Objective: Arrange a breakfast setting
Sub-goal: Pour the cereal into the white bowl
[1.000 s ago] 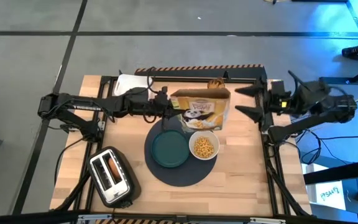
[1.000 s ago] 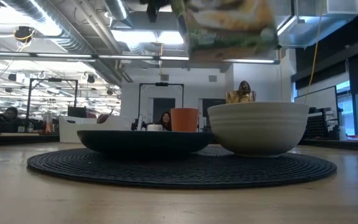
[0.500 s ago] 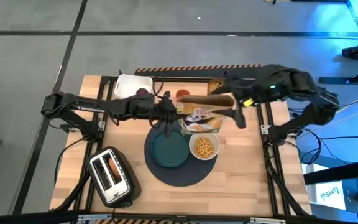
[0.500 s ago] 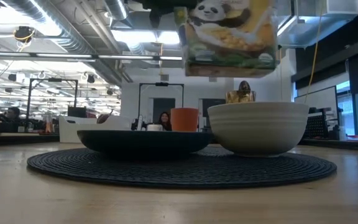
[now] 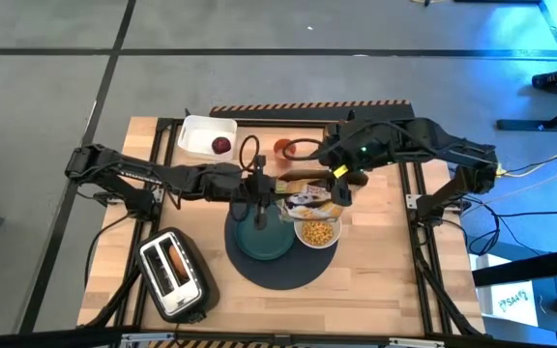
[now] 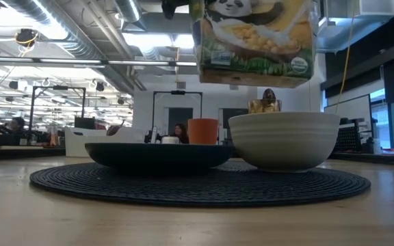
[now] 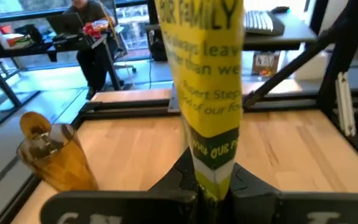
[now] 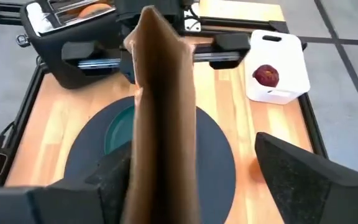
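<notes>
toaster (image 5: 173, 275): one, sitting at the near left corner of the table (image 5: 395, 280), something orange in its slot

left arm: comes in from the left edge, reaching toward the middle

tray (image 5: 207, 136): one white tray at the far left of the table, with the single dark red fruit (image 5: 221, 146) in it; right wrist view shows it too (image 8: 266, 76)

left gripper (image 5: 260, 189): over the far edge of the mat, jaws pinching the bottom end of the cereal box; in its wrist view the box sits squeezed right between the two fingers (image 7: 229, 186)

mat (image 5: 283, 271): one, round and dark grey, middle of the table

plate (image 5: 264, 235): one teal plate on the left half of the mat

cup (image 5: 283, 148): one small orange cup behind the mat, near the tray

cereal box (image 5: 307, 188): one, up in the air and roughly upright, hanging above the bowl and the plate's far edge; low view shows it (image 6: 255, 41) floating clear over the bowl

bowl (image 5: 318, 230): one white bowl on the right side of the mat, just beside the plate, yellow cereal in it

right gripper (image 5: 341, 184): at the box's open end, jaws spread, one finger either side of the box, not clamped on it from what I can see in the right wrist view

glass (image 7: 58, 158): one amber glass on the far side of the table

person (image 6: 180, 132): a few, way back in the room
</notes>
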Controlling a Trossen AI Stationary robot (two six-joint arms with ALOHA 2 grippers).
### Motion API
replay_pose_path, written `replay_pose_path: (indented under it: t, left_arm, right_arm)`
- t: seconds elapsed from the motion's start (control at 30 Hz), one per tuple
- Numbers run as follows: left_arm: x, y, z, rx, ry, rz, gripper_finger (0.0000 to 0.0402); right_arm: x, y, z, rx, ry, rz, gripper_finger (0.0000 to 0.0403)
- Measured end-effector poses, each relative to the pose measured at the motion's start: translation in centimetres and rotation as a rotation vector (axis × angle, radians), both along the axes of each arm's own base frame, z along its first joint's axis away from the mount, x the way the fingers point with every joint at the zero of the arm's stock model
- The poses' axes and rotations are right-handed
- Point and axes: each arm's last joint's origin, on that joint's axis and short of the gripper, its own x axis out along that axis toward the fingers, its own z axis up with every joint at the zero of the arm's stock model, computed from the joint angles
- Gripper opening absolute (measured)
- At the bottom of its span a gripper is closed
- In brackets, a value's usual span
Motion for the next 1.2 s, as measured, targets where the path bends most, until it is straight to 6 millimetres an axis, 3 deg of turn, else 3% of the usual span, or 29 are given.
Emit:
replay_pose_path:
  t: [0.17, 0.37, 0.43, 0.87, 1.2]
  left_arm:
    - [0.0, -0.2, 0.1, 0.016, -0.008, 0.026, 0.0000]
    - [0.0, 0.1, 0.1, 0.014, -0.015, 0.038, 0.0002]
    - [0.0, 0.1, 0.3, 0.007, -0.033, 0.038, 0.0008]
    - [0.3, 1.5, 2.4, -0.089, -0.239, 0.060, 0.0055]
    - [0.4, 1.9, 3.1, -0.090, -0.280, 0.015, 0.0007]
  right_arm:
    - [-0.2, 0.0, -0.2, 0.002, 0.035, 0.002, 0.0221]
    - [-0.5, 0.0, -0.5, -0.017, 0.077, 0.021, 0.0048]
    - [-0.6, 0.0, -0.6, -0.047, 0.086, 0.049, 0.0014]
    - [-0.6, -0.1, -0.9, -0.152, 0.116, 0.099, 0.0000]
    - [-0.9, -0.2, -1.0, -0.213, 0.143, 0.106, 0.0000]
